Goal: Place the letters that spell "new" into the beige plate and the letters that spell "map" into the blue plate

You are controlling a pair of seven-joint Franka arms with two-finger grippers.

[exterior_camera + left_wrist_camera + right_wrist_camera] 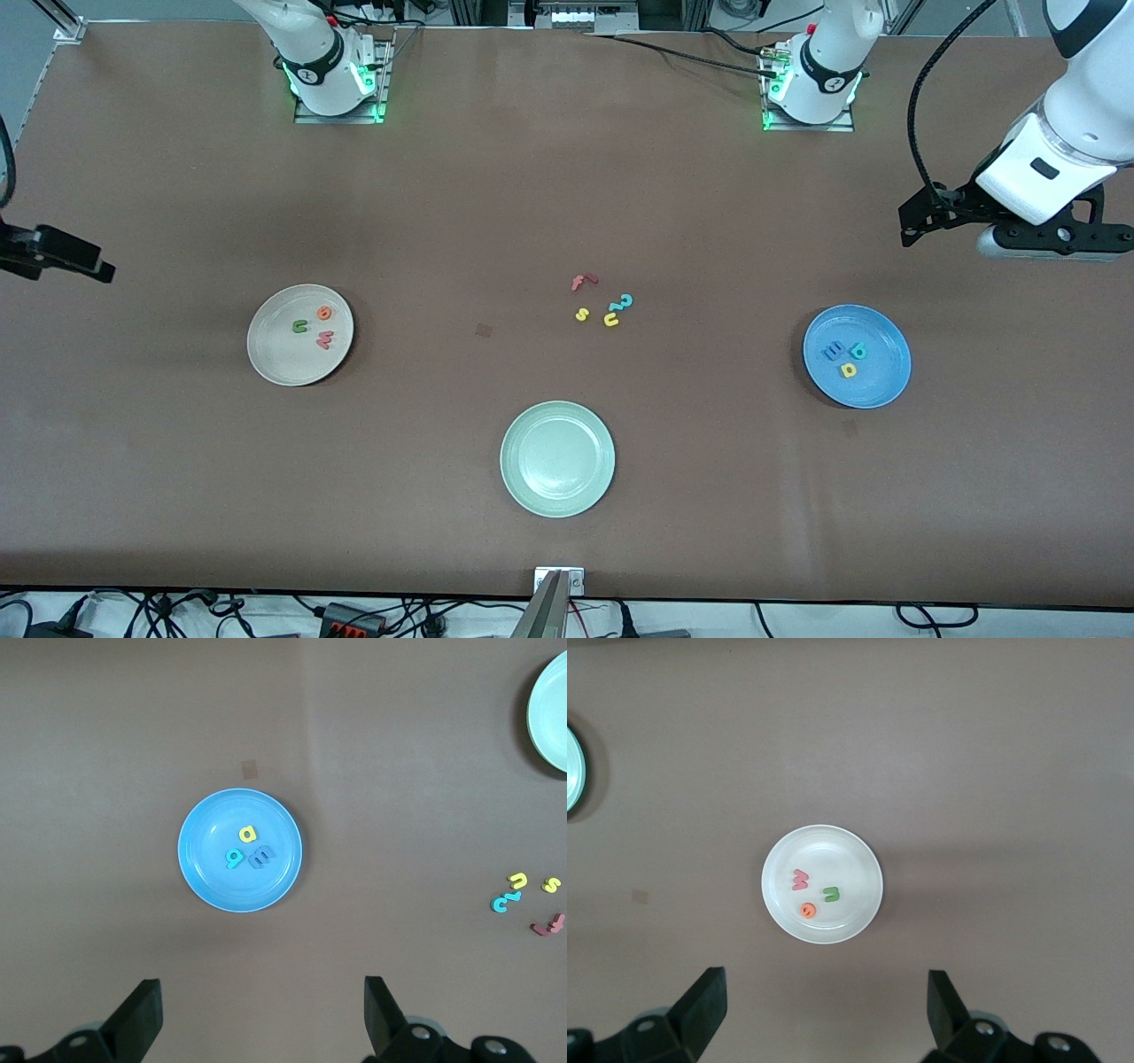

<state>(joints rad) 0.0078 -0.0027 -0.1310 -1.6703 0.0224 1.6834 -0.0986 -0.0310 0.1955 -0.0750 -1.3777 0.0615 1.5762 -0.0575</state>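
Brown matting covers a wide table (567, 177) seen from above, with two white robot arms based along its upper edge. Toward the right arm's end sits the beige plate (270, 354), holding three small foam letters close together: a dark green n (300, 326), an orange e (324, 312) and a pinkish-red w (325, 338). Toward the left arm's end sits the blue plate (877, 377), holding a blue m (833, 351), a teal p (857, 351) and a yellow a (849, 369), all bunched near its middle. Between the two plates, loose on the table, lie a red f (583, 282), a yellow s (581, 314), a yellow u (611, 319) and a teal curly piece (624, 302). A pale green plate (523, 483) lies nearer the front camera than that cluster. Each arm is raised near its own end of the table. The left gripper (261, 1019) hangs with its fingers spread wide, gripping nothing, the blue plate in its wrist view. The right gripper (827, 1014) likewise hangs spread and unladen, looking down at the beige plate.
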